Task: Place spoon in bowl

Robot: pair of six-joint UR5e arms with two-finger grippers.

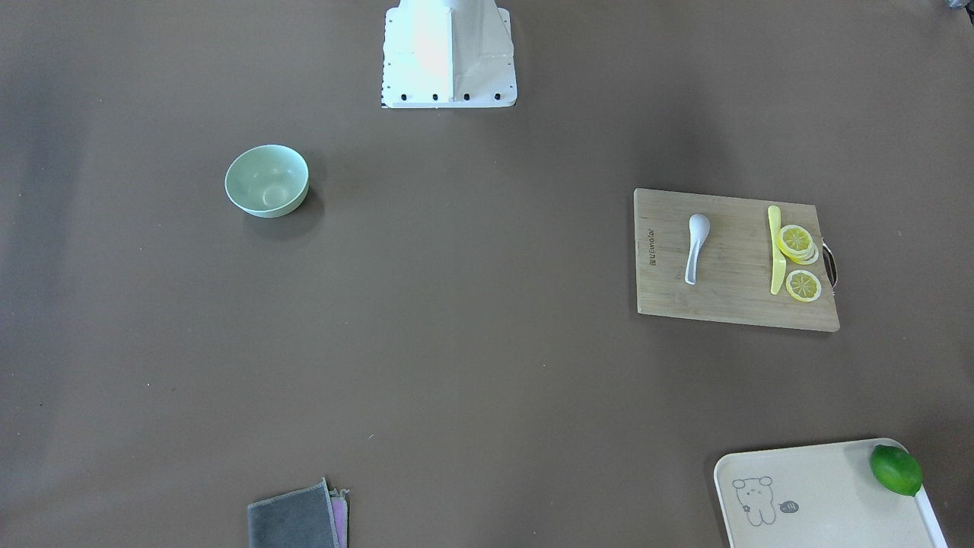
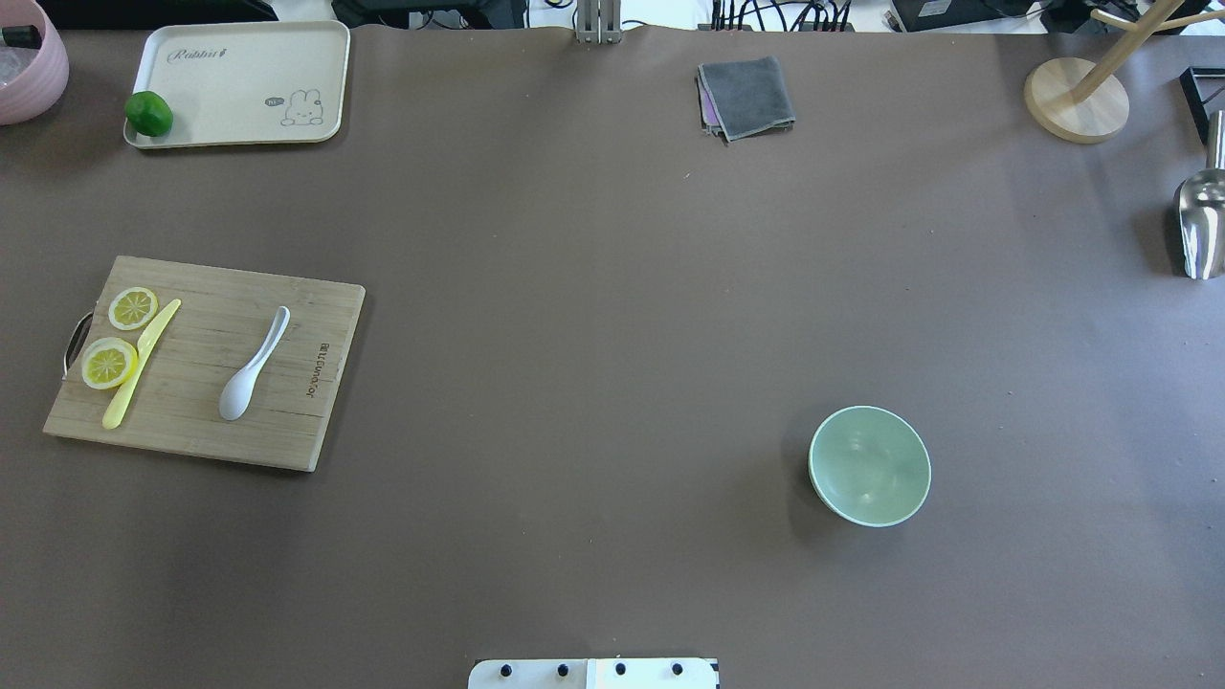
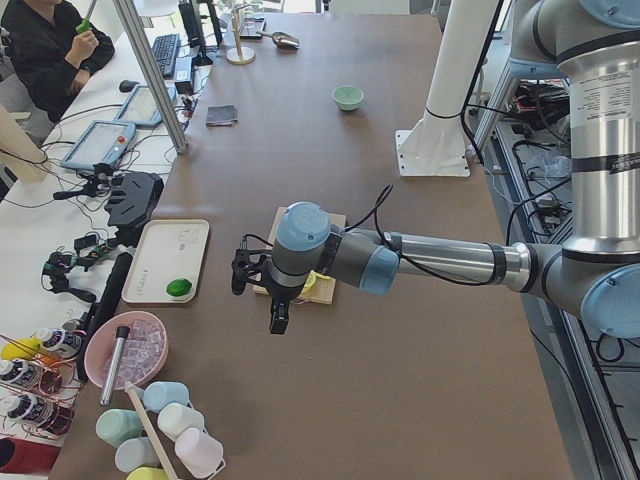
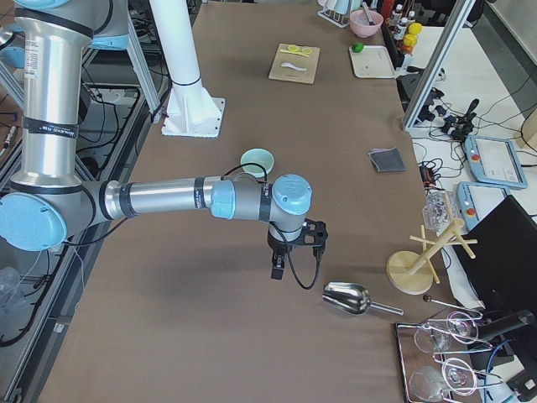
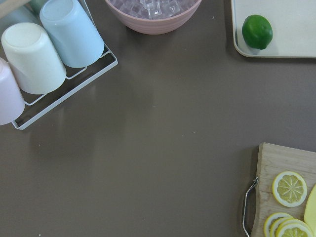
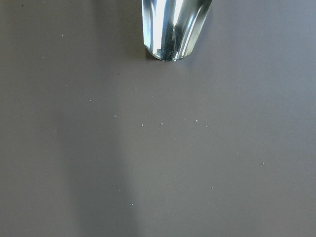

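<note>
One spoon point(image 2: 254, 366) lies flat on the single wooden cutting board point(image 2: 201, 392), scoop toward the robot and handle pointing away. It sits inboard of the left gripper point(image 3: 276, 318), which hangs above the bare table point(image 2: 593, 335) just past the board's metal-handled end. Only the side view shows that gripper, so whether its fingers are spread or closed cannot be told. The same holds for the right gripper point(image 4: 277, 267), which hangs over the table at the opposite end and carries nothing that can be seen. The one mint-green bowl point(image 2: 869, 466) stands upright and empty. It is well apart from the left gripper and the spoon, and lies between the right gripper and the robot's white base point(image 2: 593, 673). Sharing the board with the spoon are one yellow knife point(image 2: 141, 364) and the lemon slices, on the side nearer the left gripper. One slice lies alone point(image 1: 803, 285), and beside it is a small overlapping stack point(image 1: 797, 242) whose number cannot be told. Beyond the left gripper, on the far side of the table, one cream tray point(image 2: 239, 57) carries a single lime point(image 2: 148, 113) at its edge. Outboard of the same gripper are one pink bowl of ice point(image 5: 153, 12) and a wire rack holding overturned cups point(image 5: 71, 32), three of them plainly visible in the wrist view. One metal scoop point(image 4: 346, 297) lies just beyond the right gripper, near one wooden stand point(image 2: 1077, 100). One folded grey cloth point(image 2: 746, 96) lies at the far edge, well apart from both grippers.
</note>
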